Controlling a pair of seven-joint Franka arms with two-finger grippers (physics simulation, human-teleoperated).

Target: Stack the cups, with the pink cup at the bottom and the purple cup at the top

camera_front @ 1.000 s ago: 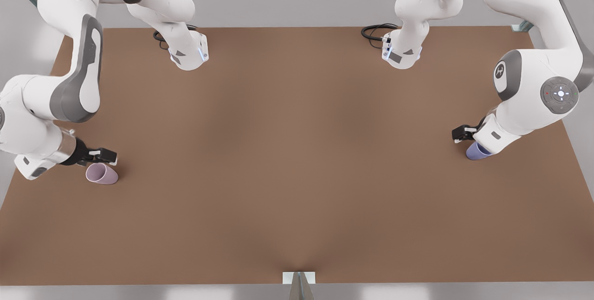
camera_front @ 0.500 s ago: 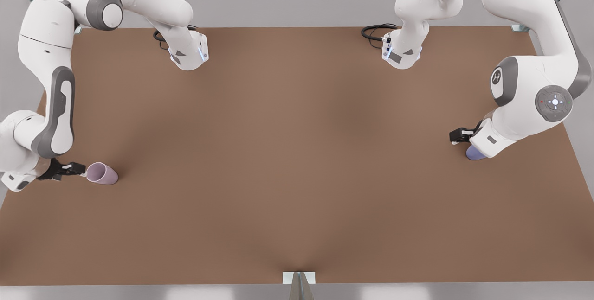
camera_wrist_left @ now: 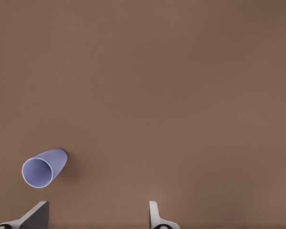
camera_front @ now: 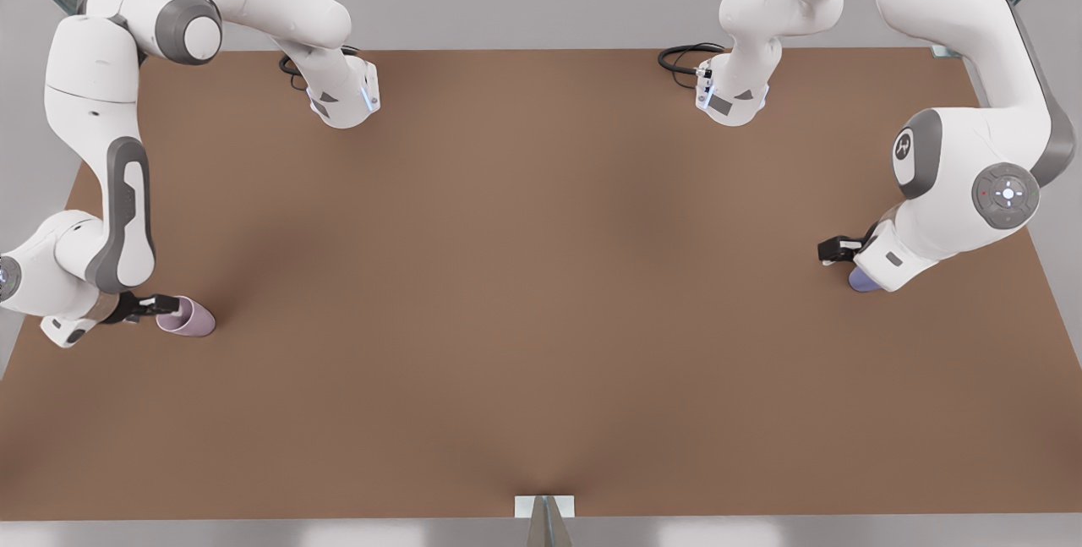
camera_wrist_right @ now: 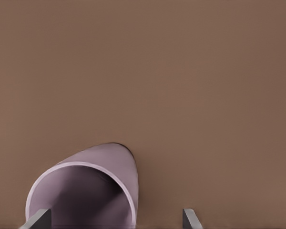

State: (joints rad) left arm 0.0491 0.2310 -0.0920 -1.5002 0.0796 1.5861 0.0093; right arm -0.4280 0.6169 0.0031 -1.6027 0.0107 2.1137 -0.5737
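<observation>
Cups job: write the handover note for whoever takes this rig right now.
Right claw: open, at the rim of the small pale pink-mauve tapered cup, which stands on the brown table at the front view's left. One finger is over the cup's mouth, the other outside it; nothing gripped yet.
Left claw: open, above the small periwinkle blue-violet tapered cup at the front view's right. In the left wrist view the cup sits off to one side of the fingers, not between them.
Done: both arms at their cups.
Left: grasp both, place the pink one, stack the violet one in it.
</observation>
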